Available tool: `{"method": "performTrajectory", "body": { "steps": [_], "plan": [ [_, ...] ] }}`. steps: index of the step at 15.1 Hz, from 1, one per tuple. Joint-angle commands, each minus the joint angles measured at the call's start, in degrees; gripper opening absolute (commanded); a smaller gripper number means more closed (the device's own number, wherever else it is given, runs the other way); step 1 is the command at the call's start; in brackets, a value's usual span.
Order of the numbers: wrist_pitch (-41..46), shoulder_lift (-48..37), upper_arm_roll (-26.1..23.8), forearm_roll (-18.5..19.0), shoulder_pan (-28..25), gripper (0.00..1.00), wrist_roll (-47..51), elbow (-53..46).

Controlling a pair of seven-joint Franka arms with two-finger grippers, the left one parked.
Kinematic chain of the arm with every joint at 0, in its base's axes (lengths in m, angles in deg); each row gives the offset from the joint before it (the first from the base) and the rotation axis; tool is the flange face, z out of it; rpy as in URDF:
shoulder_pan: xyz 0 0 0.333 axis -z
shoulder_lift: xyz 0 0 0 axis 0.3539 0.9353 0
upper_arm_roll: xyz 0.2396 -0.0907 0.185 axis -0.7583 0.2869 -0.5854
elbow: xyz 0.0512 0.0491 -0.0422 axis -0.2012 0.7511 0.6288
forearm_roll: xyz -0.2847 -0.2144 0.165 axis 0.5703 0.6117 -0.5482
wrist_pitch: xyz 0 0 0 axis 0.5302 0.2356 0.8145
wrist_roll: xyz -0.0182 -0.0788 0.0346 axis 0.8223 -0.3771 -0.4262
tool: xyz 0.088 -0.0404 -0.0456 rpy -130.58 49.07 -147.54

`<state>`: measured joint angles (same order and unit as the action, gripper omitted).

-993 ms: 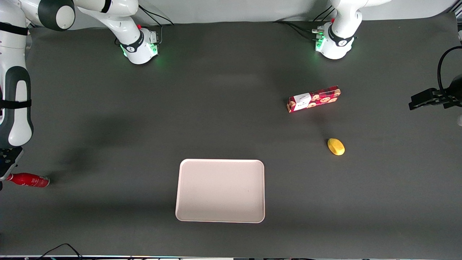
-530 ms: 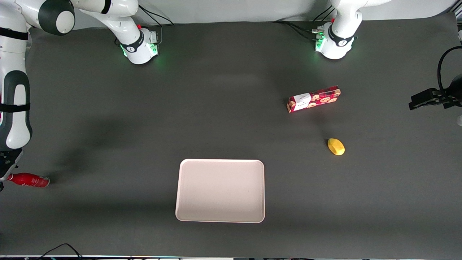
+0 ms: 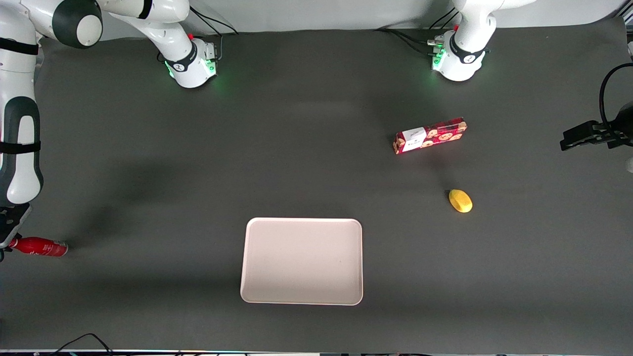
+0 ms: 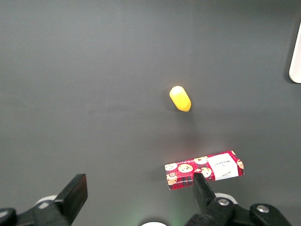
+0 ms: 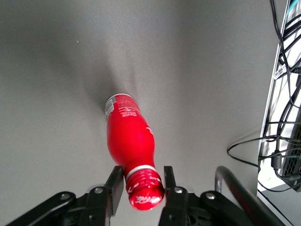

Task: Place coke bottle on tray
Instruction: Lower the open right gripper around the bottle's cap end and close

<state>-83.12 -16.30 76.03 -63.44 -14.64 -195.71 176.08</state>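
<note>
The coke bottle (image 3: pixel 42 246) lies on its side on the dark mat, toward the working arm's end of the table, far from the tray (image 3: pixel 301 262). It is red with a red cap and a silvery base. In the right wrist view the bottle (image 5: pixel 129 136) points its cap at the camera. My gripper (image 5: pixel 143 173) has a finger on each side of the cap and neck, still closing. In the front view the gripper (image 3: pixel 5 241) is mostly cut off at the picture's edge, at the bottle's cap end. The tray is empty and lies near the front camera.
A red cookie box (image 3: pixel 430 135) and a yellow lemon-like object (image 3: pixel 460 200) lie toward the parked arm's end. Both show in the left wrist view, box (image 4: pixel 204 169) and yellow object (image 4: pixel 180 98). Cables (image 5: pixel 277 117) hang at the table edge by the bottle.
The working arm's forearm has shifted slightly toward the picture's edge. The bottle has stayed in place on the mat.
</note>
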Motion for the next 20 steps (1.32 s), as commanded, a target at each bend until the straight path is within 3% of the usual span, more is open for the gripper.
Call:
{"method": "performTrajectory", "body": {
  "steps": [1,4,11,18,20],
  "plan": [
    [1.17,0.89,0.05,-2.10,0.33,0.15,-2.38,-1.85],
    [1.78,0.45,0.05,-2.10,0.15,0.00,-1.77,-1.77],
    [16.00,-3.85,0.49,-3.60,-1.86,0.00,7.00,-0.54],
    [27.96,-11.84,0.23,0.53,-5.28,0.00,24.49,1.14],
    [33.49,-15.44,-0.12,3.33,-6.70,0.00,31.77,1.05]
  ]
}}
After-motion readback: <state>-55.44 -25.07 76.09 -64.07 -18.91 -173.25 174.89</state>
